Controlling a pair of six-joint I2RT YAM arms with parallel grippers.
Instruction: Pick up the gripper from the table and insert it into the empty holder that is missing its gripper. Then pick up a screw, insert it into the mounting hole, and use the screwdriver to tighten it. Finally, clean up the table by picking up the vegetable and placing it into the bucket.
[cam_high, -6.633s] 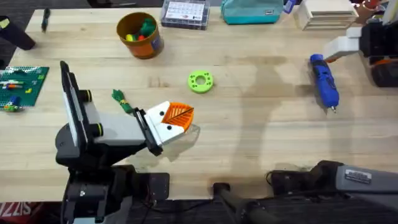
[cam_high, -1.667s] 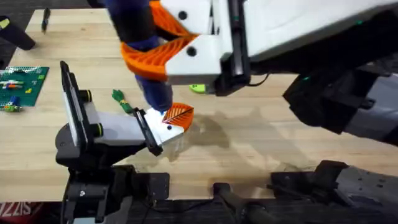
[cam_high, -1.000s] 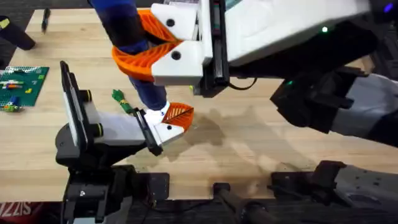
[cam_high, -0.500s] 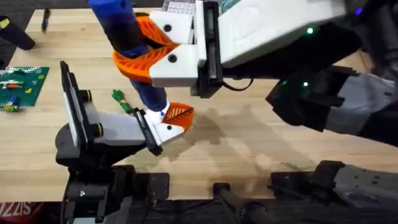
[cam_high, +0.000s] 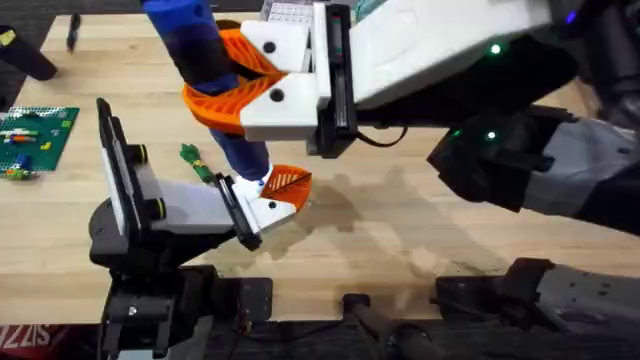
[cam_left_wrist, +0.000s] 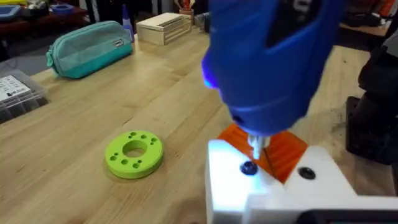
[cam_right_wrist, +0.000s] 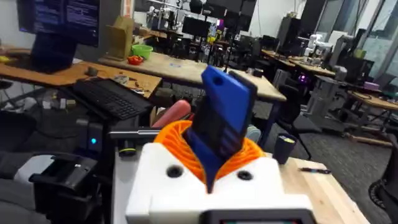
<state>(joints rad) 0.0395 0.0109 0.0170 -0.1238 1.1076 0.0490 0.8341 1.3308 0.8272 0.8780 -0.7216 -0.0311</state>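
While upright, thick bright-blue screwdriver (cam_high: 205, 70)

Blue screwdriver (cam_high: 205, 70) upright, tip on white holder (cam_left_wrist: 267, 186).

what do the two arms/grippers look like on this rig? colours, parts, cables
Right gripper: white angular jaw blocks with dark screw holes, orange ribbed latticed pads, a black plate behind them, a white link, then dark grey joints with green status lights and a thin black cable. Left gripper: the same white blocks and orange pad, on a light grey link with black joint housings and yellow-ringed fittings.
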